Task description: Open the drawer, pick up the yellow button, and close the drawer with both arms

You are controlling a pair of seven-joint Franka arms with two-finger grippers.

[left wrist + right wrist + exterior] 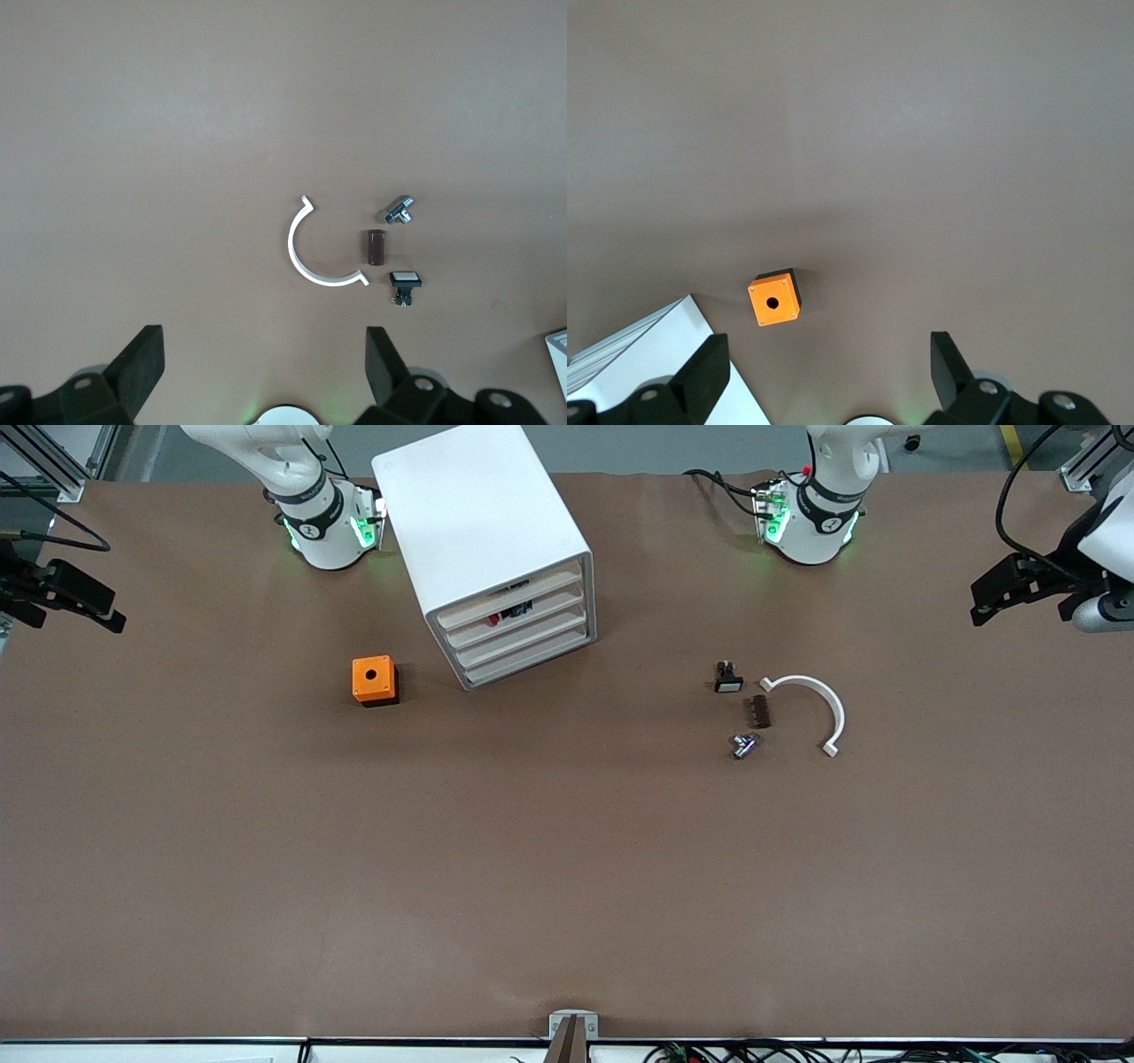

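Observation:
The white drawer cabinet point(483, 531) stands between the two arm bases, with all its drawers point(523, 633) shut. A small red and black shape shows in the slot above the top drawer; I cannot tell what it is. The button is not in plain view. My left gripper point(985, 600) hangs open and empty over the left arm's end of the table; its wrist view point(263, 354) shows the jaws wide apart. My right gripper point(104, 611) hangs open and empty over the right arm's end point(830, 359). Both are well away from the cabinet.
An orange cube with a round hole point(373, 680) point(774, 298) sits beside the cabinet. Toward the left arm's end lie a black part with a white face point(728, 679) point(405, 283), a brown block point(761, 711), a metal fitting point(744, 745) and a white curved piece point(823, 689) point(306, 257).

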